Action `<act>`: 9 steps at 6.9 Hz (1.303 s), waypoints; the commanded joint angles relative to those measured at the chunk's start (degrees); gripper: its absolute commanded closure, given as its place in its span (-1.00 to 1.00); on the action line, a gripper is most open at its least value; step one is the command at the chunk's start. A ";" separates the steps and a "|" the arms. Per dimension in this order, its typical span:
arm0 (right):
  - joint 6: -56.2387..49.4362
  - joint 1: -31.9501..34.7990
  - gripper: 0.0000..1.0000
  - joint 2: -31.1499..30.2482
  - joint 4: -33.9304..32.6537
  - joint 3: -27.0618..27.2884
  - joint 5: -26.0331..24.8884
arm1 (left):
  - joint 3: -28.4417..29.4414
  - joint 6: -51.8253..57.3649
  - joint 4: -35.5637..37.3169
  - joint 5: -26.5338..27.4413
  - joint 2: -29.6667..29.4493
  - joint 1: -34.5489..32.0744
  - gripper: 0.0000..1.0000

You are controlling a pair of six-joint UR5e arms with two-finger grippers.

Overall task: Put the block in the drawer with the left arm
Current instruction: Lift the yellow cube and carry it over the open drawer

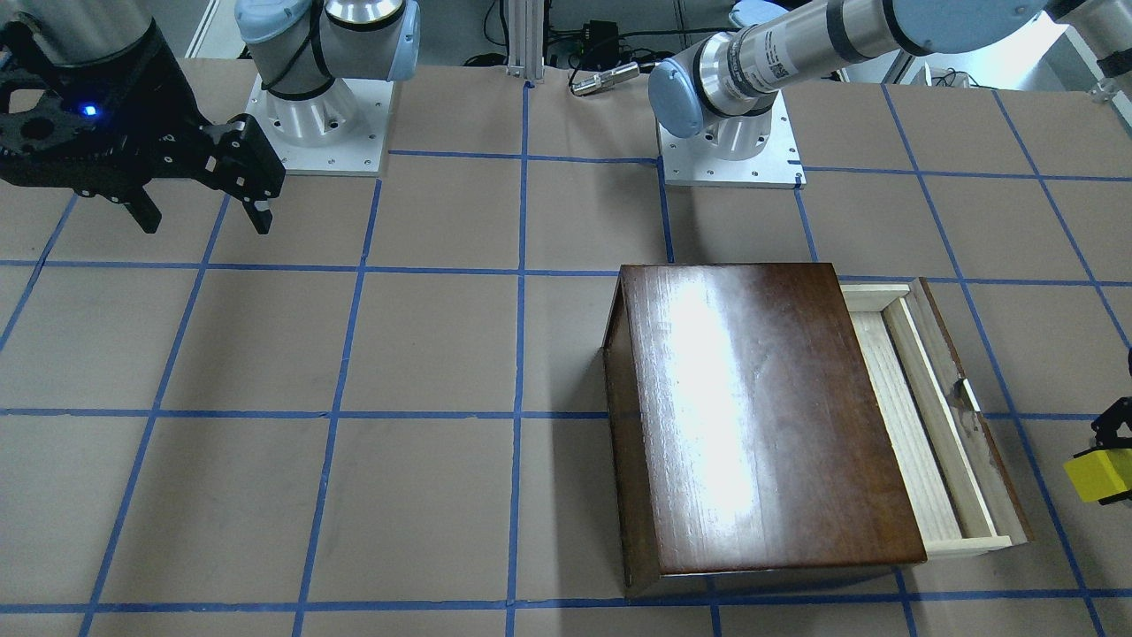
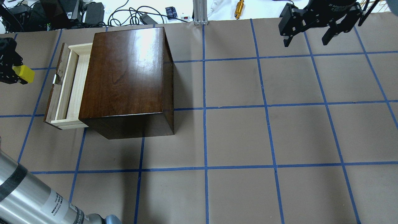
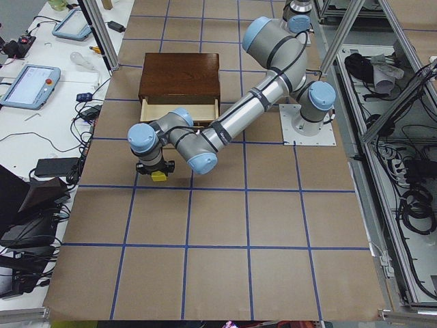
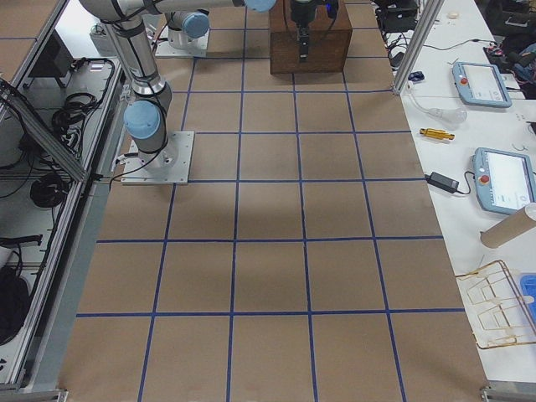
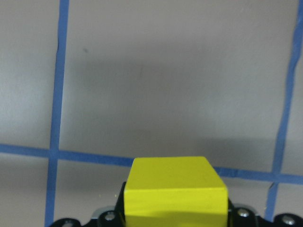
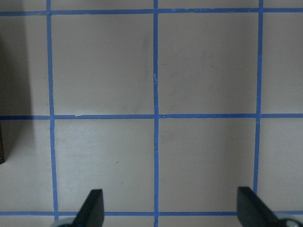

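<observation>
Brown paper table [image 2: 236,137] with a blue tape grid, cables and clutter along the top edge of the overhead view. Left gripper [image 2: 12,72] is at far left of that view, clamped on the block [image 2: 26,74]. The left wrist view shows the yellow cube sitting between the jaws with bare table beyond it. It seems lifted off the paper, but I can't tell how high. Key relation: the drawer [image 2: 77,84] lies just to the right of the block in the overhead view, with its dark front panel [image 2: 57,90] between cube and tray. The drawer is pulled partly out of the box [image 2: 127,71], so only a narrow pale strip shows. Its long axis runs top to bottom of the frame, slightly tilted. Left arm [image 3: 239,116] is far nearer. Right gripper [image 2: 306,42] hangs at upper right, jaws spread and empty, well apart from the box. Writing: no readable lettering on the right gripper's body. The label on the left arm's forearm is too small to read.
</observation>
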 commanded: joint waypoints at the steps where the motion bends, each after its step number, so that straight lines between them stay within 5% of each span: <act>1: 0.00 -0.07 -1.00 -0.02 0.00 0.00 -0.07 | 0.17 -3.39 -8.26 0.51 6.60 -4.07 1.00; 5: 0.00 0.02 -1.00 -0.02 0.00 0.00 -0.07 | -9.56 -9.74 -11.30 0.16 15.93 -10.23 1.00; 9: 0.00 0.02 -1.00 -0.02 0.00 0.00 -0.07 | -15.38 -12.38 -8.50 0.33 18.67 -15.34 1.00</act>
